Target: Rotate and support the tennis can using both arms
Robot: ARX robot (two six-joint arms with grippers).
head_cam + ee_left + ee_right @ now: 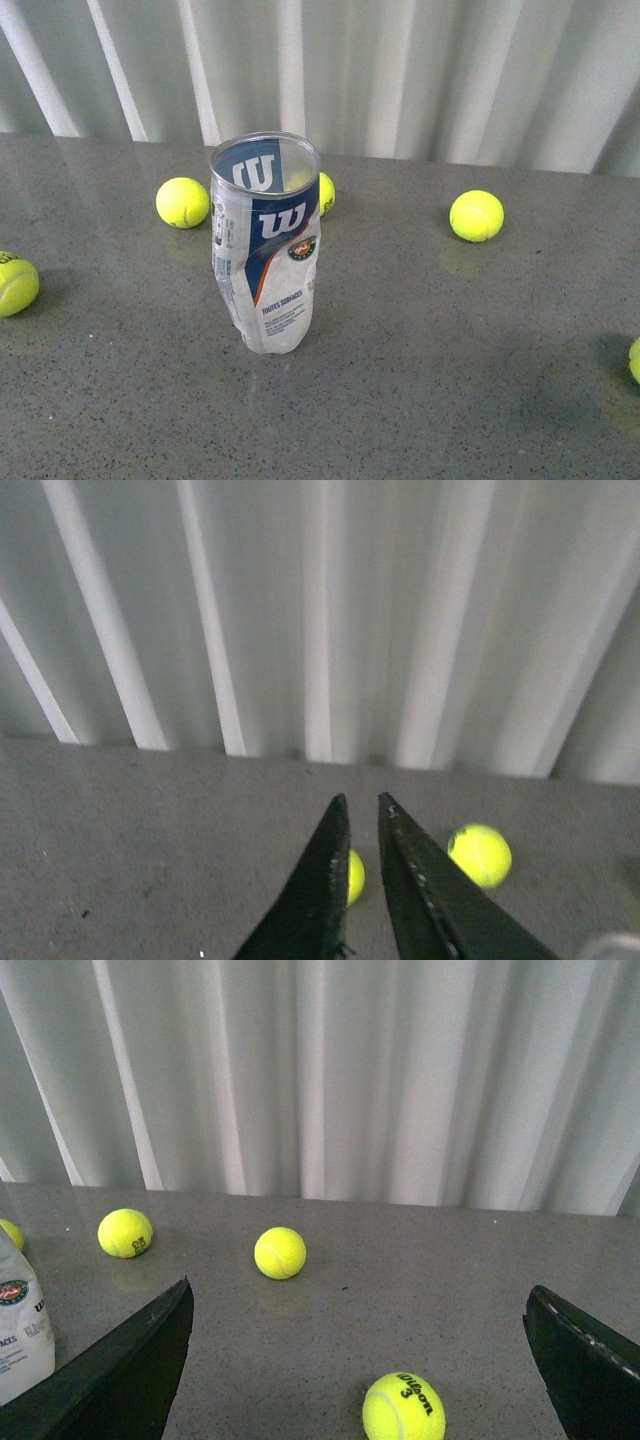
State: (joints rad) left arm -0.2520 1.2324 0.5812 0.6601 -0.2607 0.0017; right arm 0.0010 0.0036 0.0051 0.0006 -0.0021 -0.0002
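The tennis can stands upright and open-topped in the middle of the grey table, its clear wall crumpled and its blue-and-white W label facing me. No arm shows in the front view. In the right wrist view the can's lower edge shows beside one finger of my right gripper, which is wide open and empty. My left gripper is shut on nothing, pointing over the table toward the curtain. A silver bit at that view's corner may be the can's rim.
Loose tennis balls lie around the can: one at its left, one partly behind it, one at the right, one at each table side. A ball lies between the right fingers. A white curtain backs the table.
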